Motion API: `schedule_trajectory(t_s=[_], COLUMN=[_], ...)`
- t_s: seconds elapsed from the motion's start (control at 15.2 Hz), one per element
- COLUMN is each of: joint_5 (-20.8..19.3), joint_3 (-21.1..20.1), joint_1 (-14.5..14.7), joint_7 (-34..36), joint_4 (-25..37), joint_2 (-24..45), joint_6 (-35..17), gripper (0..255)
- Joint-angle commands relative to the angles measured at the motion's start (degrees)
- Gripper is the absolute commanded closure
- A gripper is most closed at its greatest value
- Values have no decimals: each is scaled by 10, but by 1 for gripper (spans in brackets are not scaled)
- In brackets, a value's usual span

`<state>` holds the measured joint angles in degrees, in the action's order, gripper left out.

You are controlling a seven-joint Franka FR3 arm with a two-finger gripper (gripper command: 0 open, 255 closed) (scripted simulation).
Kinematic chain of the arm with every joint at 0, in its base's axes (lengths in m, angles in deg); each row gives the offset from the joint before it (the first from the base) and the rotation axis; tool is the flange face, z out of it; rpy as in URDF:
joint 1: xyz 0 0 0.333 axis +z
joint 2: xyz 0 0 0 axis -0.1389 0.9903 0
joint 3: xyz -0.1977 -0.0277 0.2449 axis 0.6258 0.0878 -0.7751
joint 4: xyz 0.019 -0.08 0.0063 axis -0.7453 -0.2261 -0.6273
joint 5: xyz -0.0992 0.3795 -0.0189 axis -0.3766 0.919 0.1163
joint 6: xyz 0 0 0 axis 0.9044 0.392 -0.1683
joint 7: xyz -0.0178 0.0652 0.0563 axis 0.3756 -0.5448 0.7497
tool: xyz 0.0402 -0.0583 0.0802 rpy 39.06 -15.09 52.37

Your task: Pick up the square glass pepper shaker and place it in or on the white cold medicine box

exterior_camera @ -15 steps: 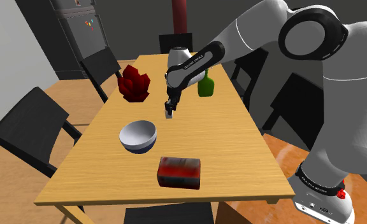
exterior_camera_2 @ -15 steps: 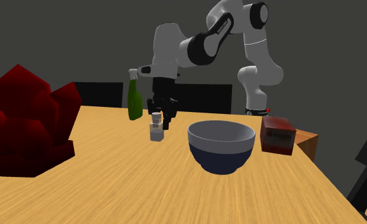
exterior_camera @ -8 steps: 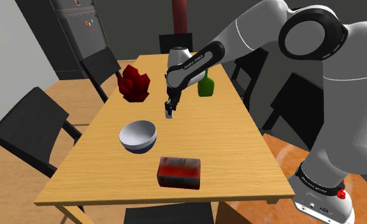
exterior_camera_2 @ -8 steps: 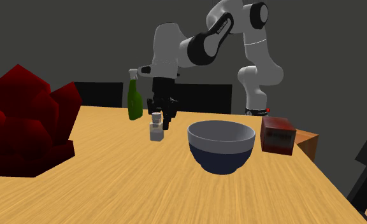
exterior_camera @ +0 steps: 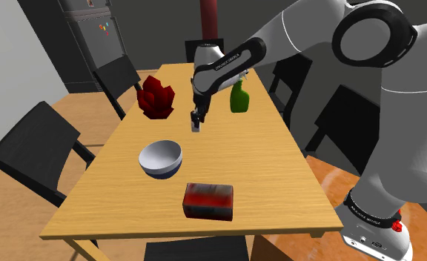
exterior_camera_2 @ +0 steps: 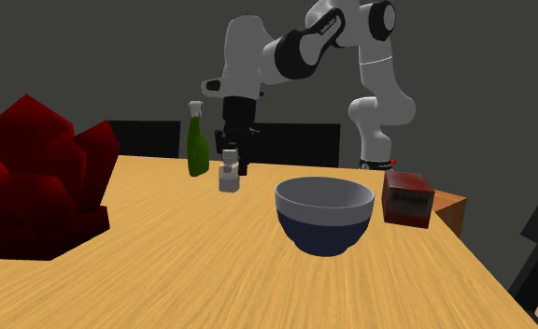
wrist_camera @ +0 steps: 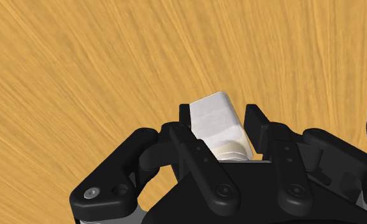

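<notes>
Pale square pepper shaker [exterior_camera_2: 228, 176], upright, clasped between the jaws. Dark red cold medicine box [exterior_camera: 208, 200] lies flat, well apart from them.

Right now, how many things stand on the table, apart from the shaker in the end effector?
4: a red crystal at the shoulder view's left, a bowl nearer the camera, a green bottle far right, a red box nearest.

Wooden table [exterior_camera: 267, 174], black chairs [exterior_camera: 32, 144], grey wall [exterior_camera: 8, 52]
</notes>
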<state>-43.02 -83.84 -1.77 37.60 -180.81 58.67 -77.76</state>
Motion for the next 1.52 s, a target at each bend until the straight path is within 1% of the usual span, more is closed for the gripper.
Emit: schedule_trajectory(t_s=[0.0,1.32,1.45], joint_5=[-1,-9,-12], joint_3=[0,3,-3], joint_1=[0,0,11], joint_7=[2,14,32], joint_4=[6,95,47], joint_2=[-7,-54,-89], joint_6=[13,149,134], gripper=[255,255,255])
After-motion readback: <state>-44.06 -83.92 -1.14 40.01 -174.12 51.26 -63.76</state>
